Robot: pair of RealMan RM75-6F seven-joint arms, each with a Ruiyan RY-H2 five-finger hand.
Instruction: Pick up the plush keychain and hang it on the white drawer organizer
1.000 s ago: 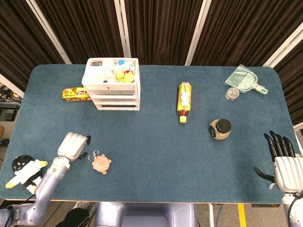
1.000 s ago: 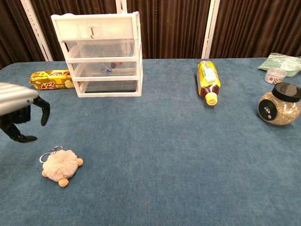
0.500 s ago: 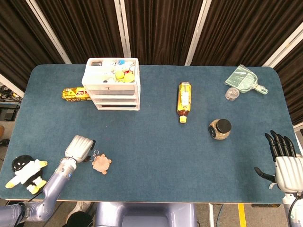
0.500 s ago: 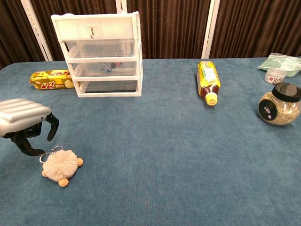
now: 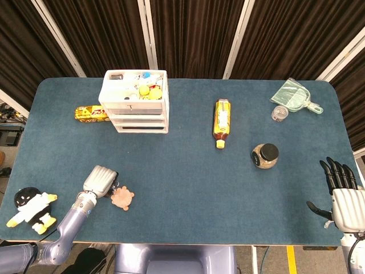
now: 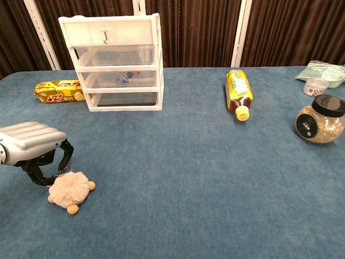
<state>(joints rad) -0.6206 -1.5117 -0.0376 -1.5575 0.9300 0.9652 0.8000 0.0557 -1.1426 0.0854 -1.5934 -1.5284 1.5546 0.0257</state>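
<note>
Open blue table (image 5: 188,182) between plush keychain (image 6: 69,189) and white drawer organizer (image 6: 114,62), snack pack (image 6: 60,90) just left of organizer, yellow bottle (image 5: 222,122) and jar (image 5: 265,155) well right.

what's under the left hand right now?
The left hand arches over the metal ring end of the tan plush keychain, whose body lies beside it on the blue table. The fingers cover the ring, so any grip is unclear.
</note>
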